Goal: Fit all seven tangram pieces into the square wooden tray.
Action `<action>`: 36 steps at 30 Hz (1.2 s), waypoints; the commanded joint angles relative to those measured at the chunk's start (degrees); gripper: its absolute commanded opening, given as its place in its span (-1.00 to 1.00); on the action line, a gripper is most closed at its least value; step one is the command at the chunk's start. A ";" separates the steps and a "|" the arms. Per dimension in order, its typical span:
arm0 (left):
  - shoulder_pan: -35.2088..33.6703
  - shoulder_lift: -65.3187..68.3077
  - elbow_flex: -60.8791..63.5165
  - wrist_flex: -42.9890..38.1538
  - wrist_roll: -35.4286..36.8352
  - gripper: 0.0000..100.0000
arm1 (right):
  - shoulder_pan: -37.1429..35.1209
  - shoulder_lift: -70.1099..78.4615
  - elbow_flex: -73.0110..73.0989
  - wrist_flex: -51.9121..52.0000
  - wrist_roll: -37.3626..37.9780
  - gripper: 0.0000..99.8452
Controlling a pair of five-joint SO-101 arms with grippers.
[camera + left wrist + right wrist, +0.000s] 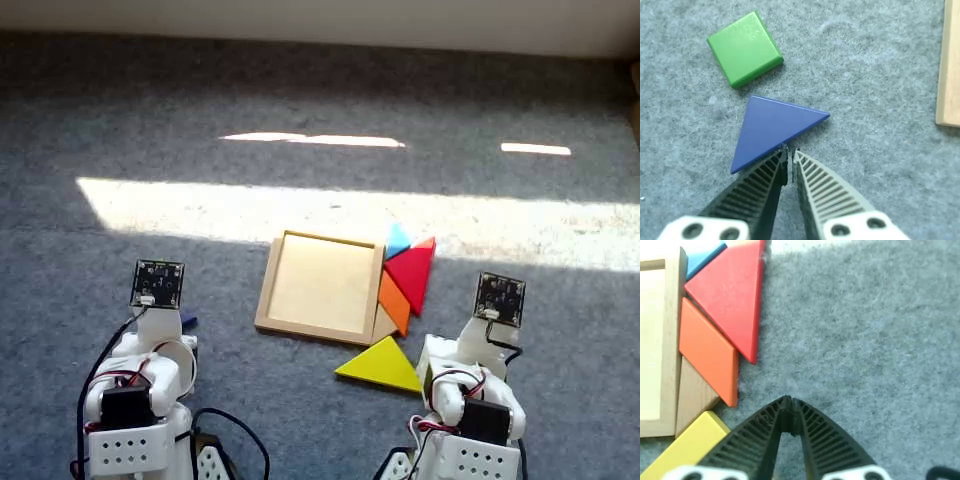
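Note:
The square wooden tray (pixel 268 300) lies mid-table with nothing in it. Along its right side lie a light blue triangle (pixel 398 240), a red triangle (pixel 412 272), an orange parallelogram (pixel 394 300), a small wood-coloured triangle (pixel 383 322) and a yellow triangle (pixel 382 365). My left gripper (pixel 789 150) is shut, its tips at the long edge of a blue triangle (pixel 772 130). A green square (pixel 744 48) lies just beyond that. My right gripper (pixel 788 402) is shut over bare carpet, close to the orange parallelogram (pixel 707 350) and the red triangle (pixel 732 300).
Grey carpet covers the table, with a sunlit band behind the tray. The left arm (pixel 140 390) sits at the lower left, the right arm (pixel 470 400) at the lower right. The tray's edge (pixel 950 65) lies off to the side of the blue triangle.

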 commanded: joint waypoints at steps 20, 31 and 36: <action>-0.75 -2.33 1.10 0.44 -0.35 -0.91 | 0.66 -0.13 8.40 0.22 0.35 -0.99; -0.75 -2.33 1.10 0.44 -0.35 -0.91 | 1.80 0.48 -4.18 -3.47 0.18 -0.99; -0.75 -2.33 1.10 0.44 -0.35 -0.91 | 1.80 0.57 -20.97 4.62 0.09 -0.99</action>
